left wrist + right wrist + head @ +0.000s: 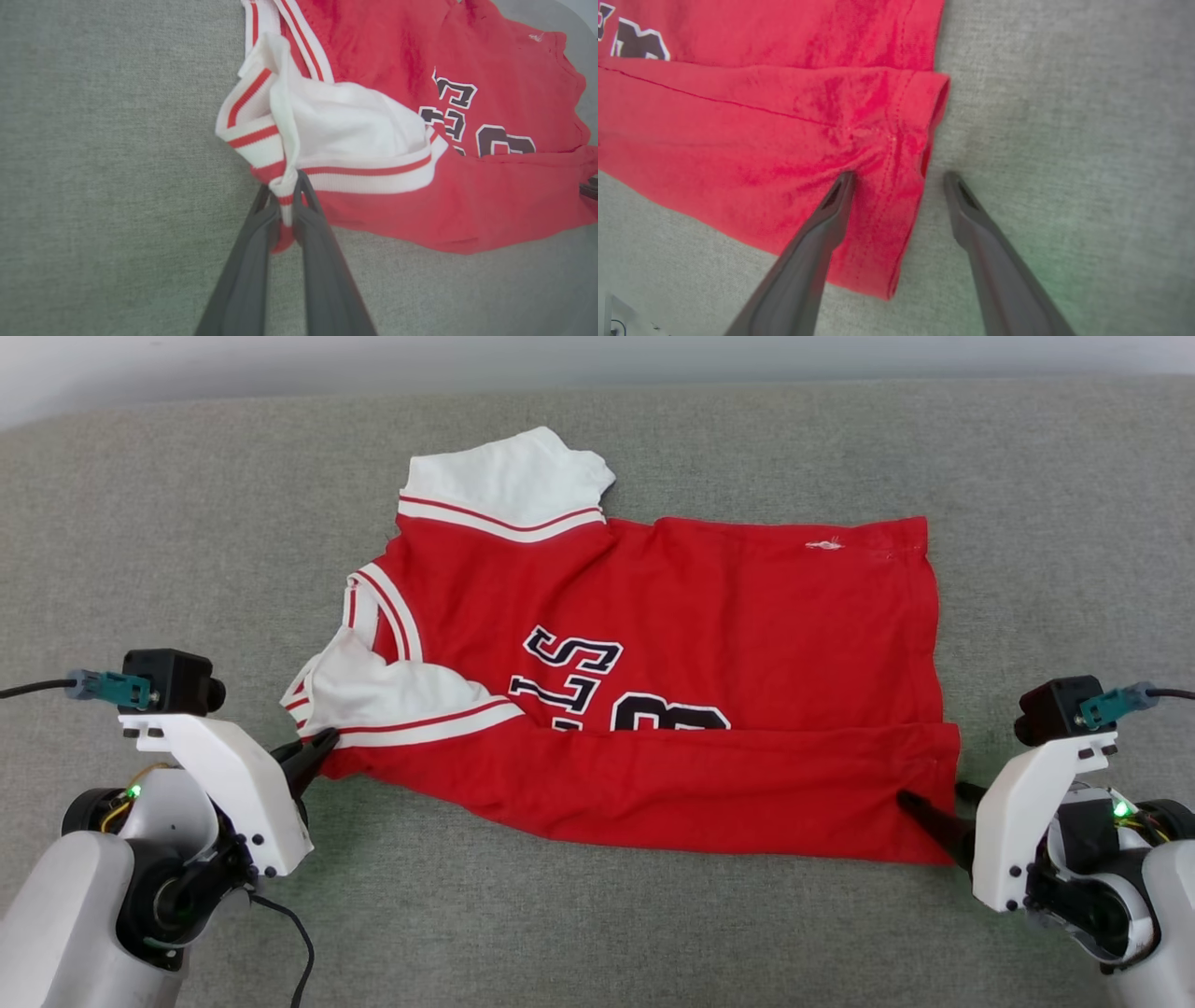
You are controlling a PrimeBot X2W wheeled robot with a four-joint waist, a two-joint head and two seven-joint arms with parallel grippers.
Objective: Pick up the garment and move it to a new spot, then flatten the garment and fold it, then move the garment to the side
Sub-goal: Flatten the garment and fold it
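Grey fabric surface point(187, 523) bears red white-sleeved jersey point(709, 588) — left tool point(284, 186) pinches sleeve trim point(286, 199), right tool point(900, 177) spread astride hem point(896, 210).

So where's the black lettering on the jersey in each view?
Head view: lettering at centre.
Left wrist view: lettering at right, upper half.
Right wrist view: lettering in top-left corner.
Shared landmark: the garment's folded red flap covering the lettering's lower edge.

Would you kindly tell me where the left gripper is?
In the head view's lower left, the left gripper is shut on the garment at its striped sleeve cuff.
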